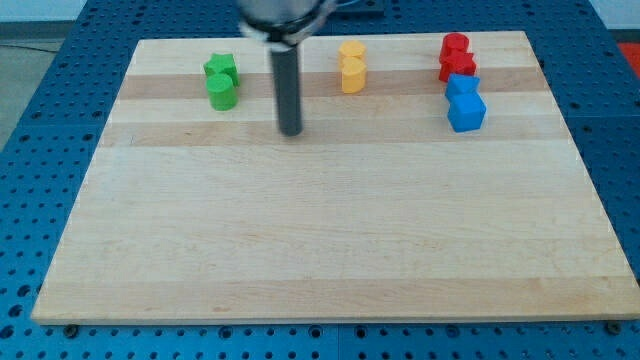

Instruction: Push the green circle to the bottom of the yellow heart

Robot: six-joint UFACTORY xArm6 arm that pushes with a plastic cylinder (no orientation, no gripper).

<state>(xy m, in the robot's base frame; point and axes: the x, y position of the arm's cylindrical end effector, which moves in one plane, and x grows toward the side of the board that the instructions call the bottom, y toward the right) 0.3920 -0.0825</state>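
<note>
Across the wooden board (330,230), largest first: no jaws on this rig, only a dark rod holding nothing, my tip (290,131) down near the top edge, between the green and yellow pairs, touching neither. Task looks unstarted: green circle (222,93) sits near the top-left corner, touching the green star (221,69) above it, well apart from the yellow heart (352,77) at top centre. Circle is a short, intact cylinder. Whole push remains.

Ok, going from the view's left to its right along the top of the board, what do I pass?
Green pair (star above, circle below) → my tip → yellow pair → red pair, with the blue pair just below it.
</note>
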